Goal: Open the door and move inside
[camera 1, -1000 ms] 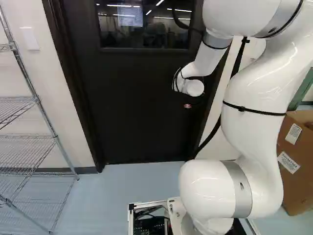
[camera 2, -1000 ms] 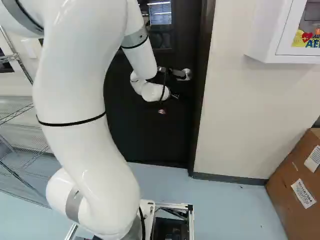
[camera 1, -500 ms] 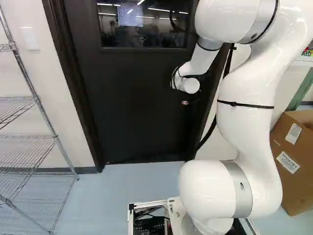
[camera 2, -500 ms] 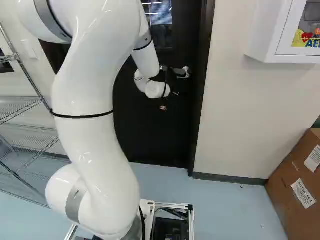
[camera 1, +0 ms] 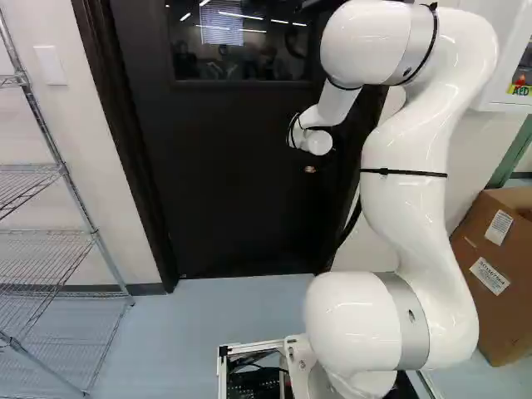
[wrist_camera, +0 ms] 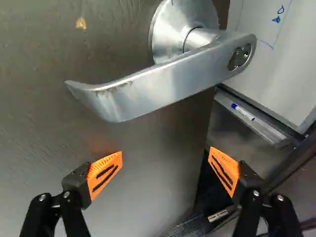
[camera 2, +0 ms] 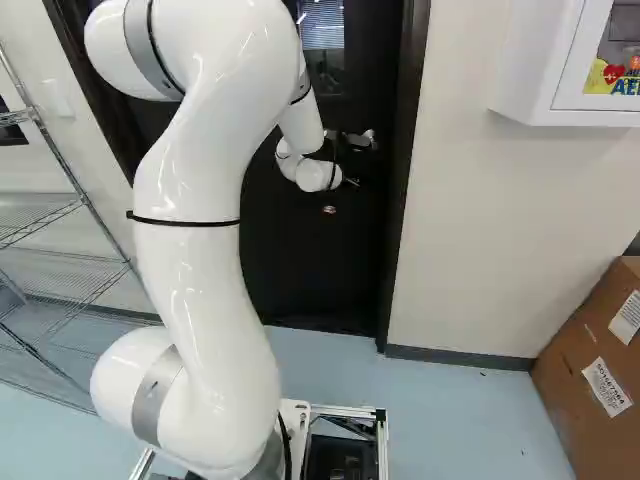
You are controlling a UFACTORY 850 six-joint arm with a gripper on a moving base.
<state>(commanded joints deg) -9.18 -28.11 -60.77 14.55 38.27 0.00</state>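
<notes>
The black gripper (camera 2: 350, 141) is beside the door's lever in the right base view, partly hidden by the wrist. Up close in the wrist view, the gripper (wrist_camera: 166, 151) has its orange-padded fingers wide apart, nothing between them. Just ahead of them is the silver lever handle (wrist_camera: 153, 89), tilted and apart from both pads. The dark door (camera 1: 233, 183) stands slightly ajar, swung away from me; past its free edge, the wrist view shows a gap.
Beyond the gap are a whiteboard (wrist_camera: 281, 74) and its tray with a marker (wrist_camera: 243, 112). A wire shelf (camera 1: 50, 233) stands left of the door. Right of it are the wall, a white cabinet (camera 2: 560, 70) and a cardboard box (camera 2: 590, 360).
The arm has reached farther forward, its upper joints swinging left in the left base view. The door has swung a little away, its small sticker and window reflections shifting. The base has not moved.
</notes>
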